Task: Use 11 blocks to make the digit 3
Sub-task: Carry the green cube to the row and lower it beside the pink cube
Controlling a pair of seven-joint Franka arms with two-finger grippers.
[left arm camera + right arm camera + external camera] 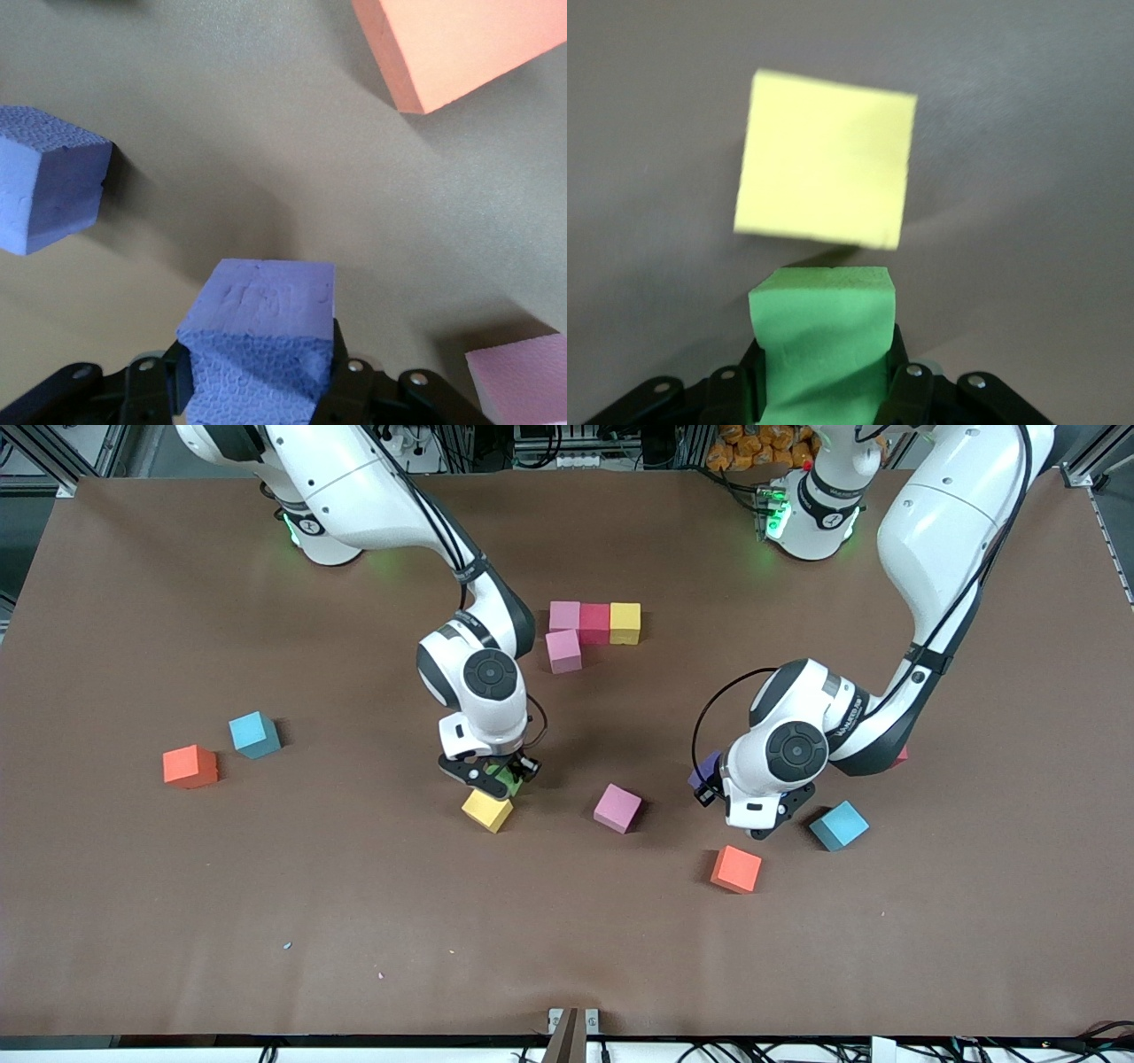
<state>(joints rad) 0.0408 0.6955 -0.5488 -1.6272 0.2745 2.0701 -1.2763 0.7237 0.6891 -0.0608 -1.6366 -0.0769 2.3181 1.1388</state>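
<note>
The right gripper [493, 778] is clamped on a green matte foam cube [822, 341], low over the brown table [354, 921] and just beside a loose yellow foam cube [487, 810]. The left gripper [257, 390] is closed on a purple foam cube [259, 341], held over the table near an orange foam cube [736, 869] and a light blue foam cube [838, 825]. A started figure of two pink cubes [564, 633], one red cube [594, 623] and one yellow cube [625, 622], all touching, lies nearer the arm bases. A loose pink cube [617, 808] sits between the grippers. Another orange cube [190, 767] and light blue cube [254, 734] lie toward the right arm's end.
</note>
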